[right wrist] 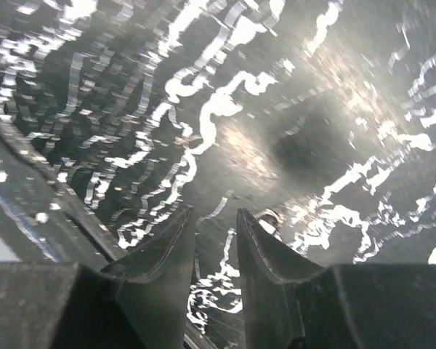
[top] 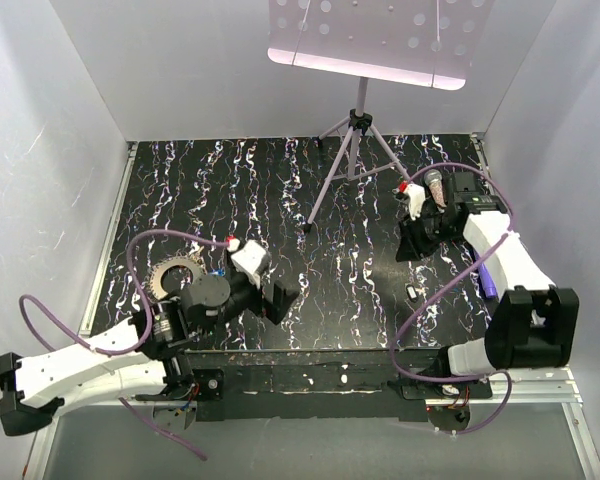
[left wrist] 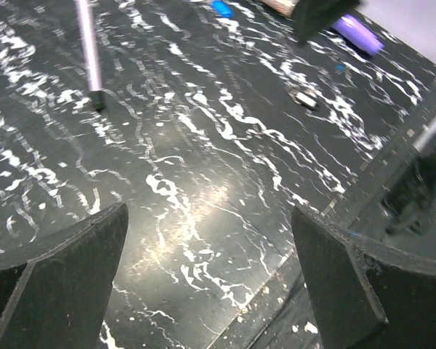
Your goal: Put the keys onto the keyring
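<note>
As seen from above, left arm (top: 90,365) raised along near edge, left gripper (left wrist: 209,211) spread wide, empty. Right arm (top: 510,255) stretched to far right, right gripper (right wrist: 214,218) parted narrowly, gripping nothing; keyring (top: 175,275) flat beside left arm, 1 key (top: 412,292) on table (top: 360,260) near right arm.

Top cam: high over near edge, looks down on table (top: 360,190). Left wrist: raised, faces right, shares tripod leg (left wrist: 88,51). Right wrist: tabletop close-up.

1 keyring (top: 172,276), 1 loose key (top: 412,292), 1 tripod stand (top: 352,150), 1 purple object (top: 487,282), 2 arms: left arm (top: 90,365), right arm (top: 505,250).
</note>
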`<state>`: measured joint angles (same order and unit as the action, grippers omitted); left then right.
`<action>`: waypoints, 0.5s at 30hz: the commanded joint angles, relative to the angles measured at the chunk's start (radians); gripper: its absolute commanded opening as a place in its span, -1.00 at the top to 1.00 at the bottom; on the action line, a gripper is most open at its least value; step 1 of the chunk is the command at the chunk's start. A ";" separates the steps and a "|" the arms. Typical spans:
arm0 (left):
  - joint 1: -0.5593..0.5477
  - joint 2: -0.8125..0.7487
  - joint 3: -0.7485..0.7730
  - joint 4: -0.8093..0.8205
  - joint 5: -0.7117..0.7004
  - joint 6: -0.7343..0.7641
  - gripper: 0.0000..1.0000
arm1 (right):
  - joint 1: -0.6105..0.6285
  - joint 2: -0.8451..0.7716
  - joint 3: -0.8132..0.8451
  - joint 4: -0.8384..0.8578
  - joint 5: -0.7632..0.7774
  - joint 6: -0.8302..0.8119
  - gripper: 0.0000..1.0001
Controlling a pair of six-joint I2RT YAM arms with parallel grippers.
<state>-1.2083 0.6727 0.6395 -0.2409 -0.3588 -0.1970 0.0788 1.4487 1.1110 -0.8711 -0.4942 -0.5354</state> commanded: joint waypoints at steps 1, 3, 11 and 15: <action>0.177 0.033 0.089 -0.165 0.068 -0.117 -0.90 | -0.020 -0.141 0.018 -0.035 -0.347 -0.034 0.25; 0.298 0.034 0.094 -0.185 0.156 -0.166 -0.90 | -0.030 -0.195 0.013 -0.032 -0.430 -0.037 0.24; 0.654 0.137 0.149 -0.357 0.279 -0.197 -0.92 | -0.112 -0.338 -0.068 0.029 -0.731 -0.005 0.17; 0.893 0.192 0.117 -0.314 0.438 -0.211 -0.89 | -0.132 -0.356 -0.094 0.067 -0.754 0.038 0.14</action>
<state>-0.4889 0.8288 0.7605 -0.5327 -0.0841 -0.3805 -0.0345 1.1049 1.0424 -0.8516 -1.1347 -0.5335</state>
